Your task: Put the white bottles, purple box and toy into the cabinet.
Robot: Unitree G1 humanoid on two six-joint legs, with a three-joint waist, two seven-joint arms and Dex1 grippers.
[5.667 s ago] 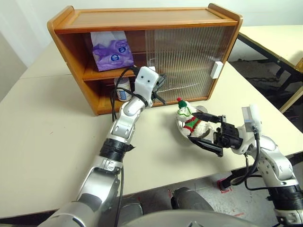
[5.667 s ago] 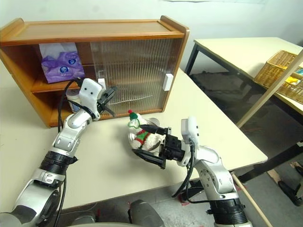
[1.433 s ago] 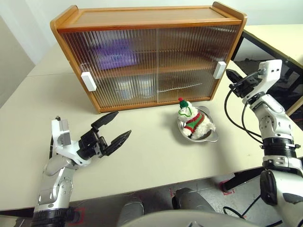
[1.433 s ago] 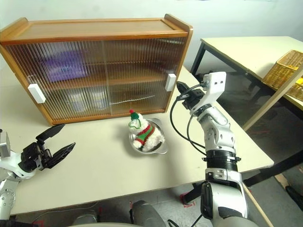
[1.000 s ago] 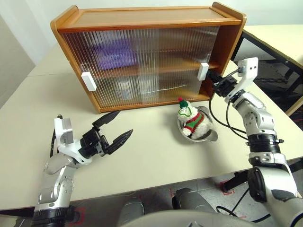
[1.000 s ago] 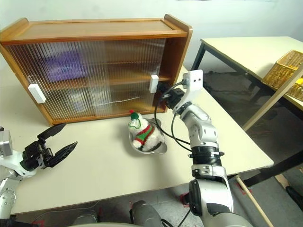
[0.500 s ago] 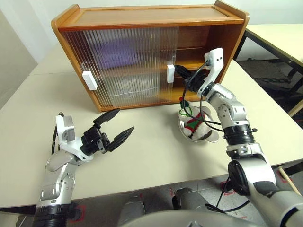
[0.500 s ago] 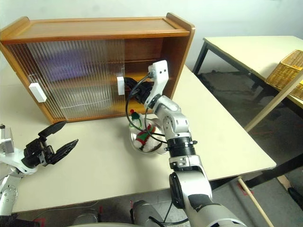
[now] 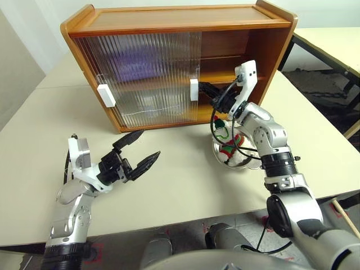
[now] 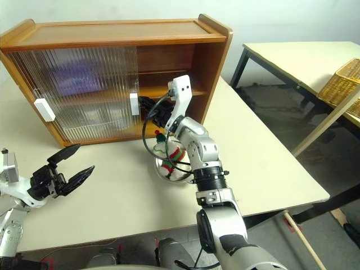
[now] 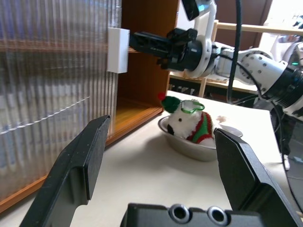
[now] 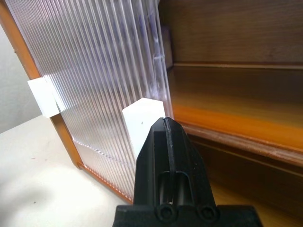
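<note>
While right gripper (image 9: pixel 203 89) pressed shut against cabinet (image 9: pixel 169 25) door handle (image 9: pixel 194 90), left gripper (image 9: pixel 139 154) hung open; toy (image 11: pixel 188 125) sat in bowl (image 11: pixel 189 147).

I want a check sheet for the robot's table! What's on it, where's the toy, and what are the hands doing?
Surface: pale table, bare in front.
Job's things: cabinet, right half open with both shelves bare there; purple box a blur behind the ribbed doors; white bottles cannot be told; toy sits in a steel bowl, outside the cabinet.
Clutter: nothing seen.
Hands: left hand open above the table; right hand shut, tips at the door's white handle.
Cables: black cables loop from the right arm.
Surroundings: second table, wicker basket.
</note>
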